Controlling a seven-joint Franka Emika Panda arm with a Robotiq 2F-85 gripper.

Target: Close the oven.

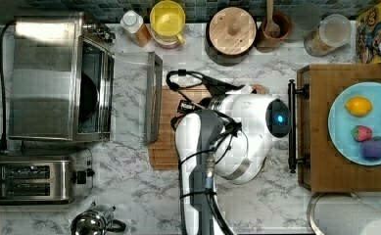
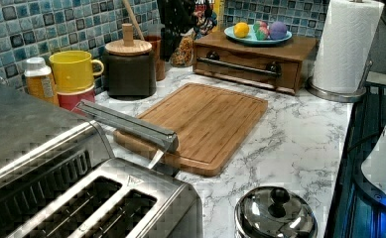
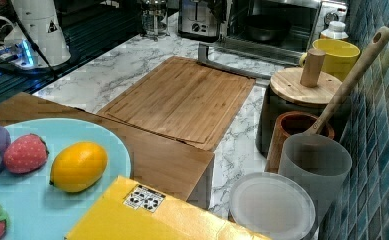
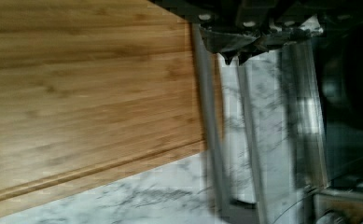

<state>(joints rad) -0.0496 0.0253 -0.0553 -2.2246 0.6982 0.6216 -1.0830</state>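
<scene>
The oven (image 1: pixel 41 73) stands at the top view's left with its glass door (image 1: pixel 129 98) dropped open and flat. The door's metal bar handle (image 1: pixel 154 98) hangs over the edge of the wooden cutting board (image 1: pixel 168 142). From the left view the handle (image 2: pixel 131 124) juts out from the oven body (image 2: pixel 22 129). In the right view the open oven (image 3: pixel 272 25) shows a dark pan inside. My arm (image 1: pixel 227 132) hovers over the board. In the wrist view my gripper (image 4: pixel 234 57) is shut, empty, well above the handle (image 4: pixel 209 116) and off to its board side.
A two-slot toaster (image 1: pixel 31 178) sits beside the oven, a steel kettle (image 2: pixel 275 213) near the counter's front. A yellow mug (image 1: pixel 167 20), a lidded dark pot (image 1: pixel 232 32) and utensil holders line the tiled wall. A wooden drawer box (image 1: pixel 349 127) carries a plate of fruit.
</scene>
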